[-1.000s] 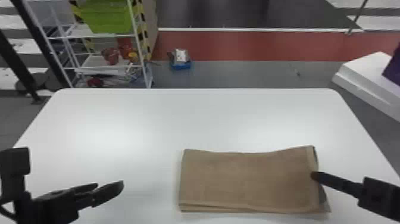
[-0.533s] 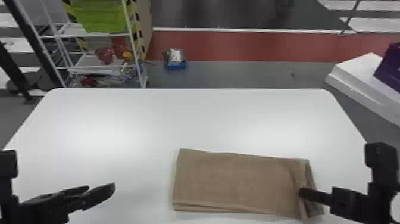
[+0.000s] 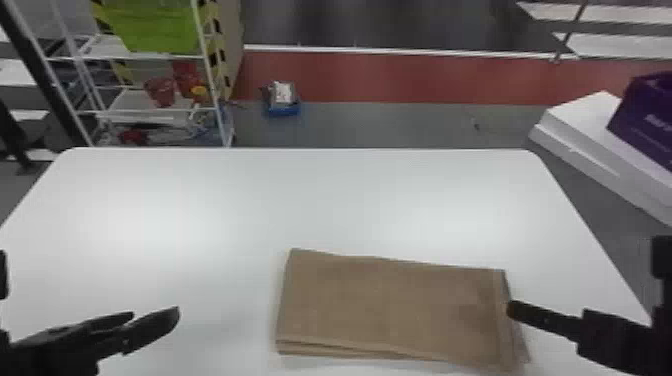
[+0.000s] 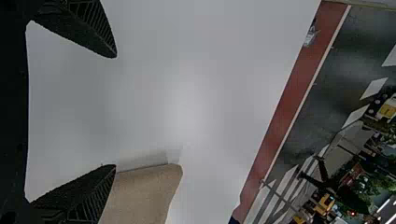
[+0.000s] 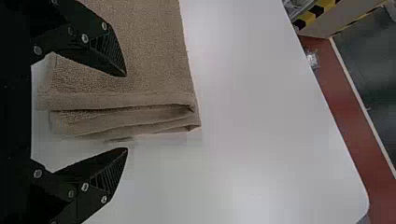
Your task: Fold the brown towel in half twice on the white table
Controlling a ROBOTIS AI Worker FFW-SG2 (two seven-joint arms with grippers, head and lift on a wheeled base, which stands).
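The brown towel [image 3: 390, 305] lies as a layered rectangle on the white table [image 3: 325, 200], right of centre near the front. My left gripper [image 3: 152, 320] is at the front left, apart from the towel; in the left wrist view the left gripper [image 4: 116, 112] stands open, with the towel [image 4: 142, 193] past one finger. My right gripper [image 3: 515, 310] is at the towel's right end. The right wrist view shows the right gripper [image 5: 126, 112] open around the layered edge of the towel [image 5: 149, 46], one finger over the cloth, the other beside it over the table.
Beyond the table's far edge stand a wire shelf [image 3: 165, 115] with a green bin [image 3: 155, 25] at the left and a small blue box [image 3: 283, 107] on the floor. A white block [image 3: 590, 135] with a purple box [image 3: 645, 120] is at the right.
The head view has shifted slightly. Compared with half a second ago, my right gripper has drawn back a little to the right from the towel's end. The towel keeps its folded shape.
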